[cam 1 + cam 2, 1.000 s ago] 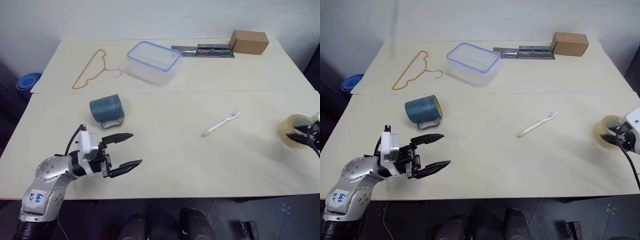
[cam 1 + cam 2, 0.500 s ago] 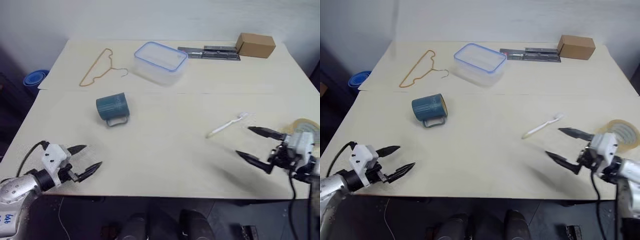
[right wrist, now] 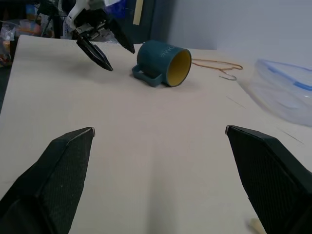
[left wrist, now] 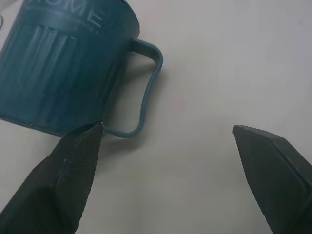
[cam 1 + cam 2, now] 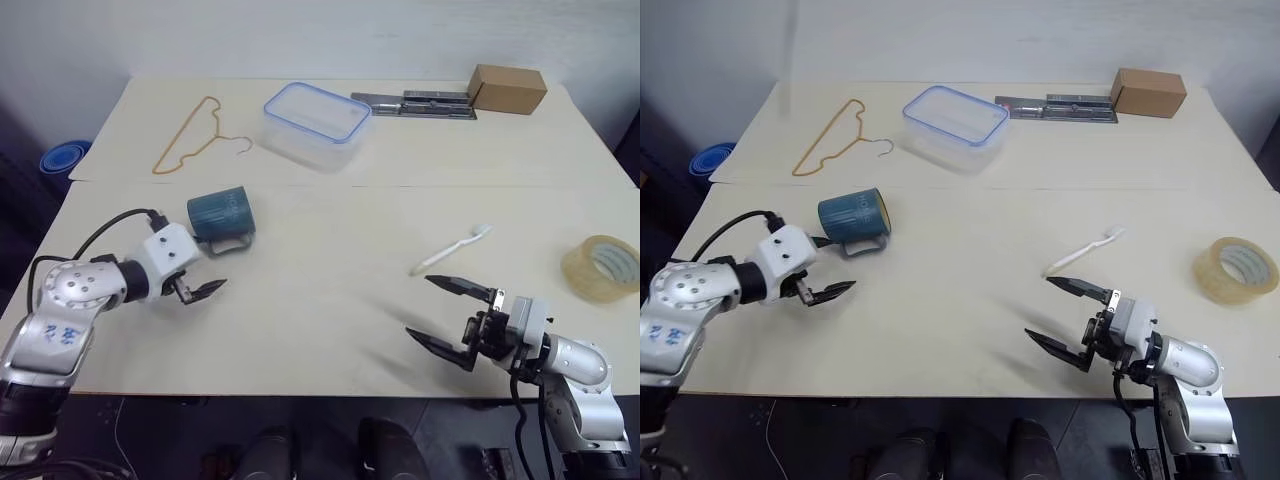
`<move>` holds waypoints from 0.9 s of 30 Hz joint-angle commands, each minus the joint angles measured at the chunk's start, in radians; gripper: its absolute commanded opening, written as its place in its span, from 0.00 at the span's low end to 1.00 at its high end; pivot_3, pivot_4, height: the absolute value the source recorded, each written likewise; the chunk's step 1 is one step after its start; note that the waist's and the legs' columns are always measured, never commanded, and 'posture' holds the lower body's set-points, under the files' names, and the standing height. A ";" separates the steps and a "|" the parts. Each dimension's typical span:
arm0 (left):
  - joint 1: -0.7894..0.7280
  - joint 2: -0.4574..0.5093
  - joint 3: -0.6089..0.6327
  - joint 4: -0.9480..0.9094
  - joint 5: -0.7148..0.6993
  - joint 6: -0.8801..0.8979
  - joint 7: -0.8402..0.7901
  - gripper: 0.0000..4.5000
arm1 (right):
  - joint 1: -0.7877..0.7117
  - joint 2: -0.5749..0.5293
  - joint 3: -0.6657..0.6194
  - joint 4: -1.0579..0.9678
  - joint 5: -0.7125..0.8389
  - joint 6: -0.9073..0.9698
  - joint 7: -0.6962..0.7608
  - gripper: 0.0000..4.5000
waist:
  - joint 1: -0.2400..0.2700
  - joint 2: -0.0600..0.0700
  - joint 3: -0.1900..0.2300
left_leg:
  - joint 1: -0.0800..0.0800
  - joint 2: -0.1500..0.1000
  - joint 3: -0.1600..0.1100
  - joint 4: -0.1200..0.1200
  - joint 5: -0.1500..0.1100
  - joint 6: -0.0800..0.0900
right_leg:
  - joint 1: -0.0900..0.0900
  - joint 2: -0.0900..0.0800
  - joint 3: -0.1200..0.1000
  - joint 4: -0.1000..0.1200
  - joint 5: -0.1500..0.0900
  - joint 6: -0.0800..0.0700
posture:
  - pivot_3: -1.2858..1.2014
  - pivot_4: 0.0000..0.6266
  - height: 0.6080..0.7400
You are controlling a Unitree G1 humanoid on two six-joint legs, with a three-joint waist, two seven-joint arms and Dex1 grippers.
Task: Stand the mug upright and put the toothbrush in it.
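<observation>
Table (image 5: 330,330) carries everything. Mug (image 5: 221,215) lies on its side, handle flat on the table, mouth toward the toothbrush (image 5: 452,250), which lies well apart from the mug. Left gripper (image 5: 198,291) hovers just beside the mug's base end, jaws apart, empty. Right gripper (image 5: 1065,318) sits near the toothbrush, jaws apart, empty. Risk: a finger nudging the mug's round side could roll it away; thin toothbrush may slip from a pinch.

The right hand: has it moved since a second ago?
Yes. It was over the tape roll at the table's right edge; now the right hand hangs open well left of the roll, near the table's front edge, below the toothbrush.
</observation>
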 commanded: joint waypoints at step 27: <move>-0.382 -0.389 -0.120 0.411 -0.127 -0.200 -0.372 0.00 | 0.082 0.026 -0.009 -0.019 -0.009 -0.107 -0.104 1.00 | 0.017 0.000 -0.002 | 0.000 -0.001 -0.001 0.006 0.000 0.002 | 0.001 -0.003 0.000 0.006 0.000 0.000 | 0.52 0.24 1.00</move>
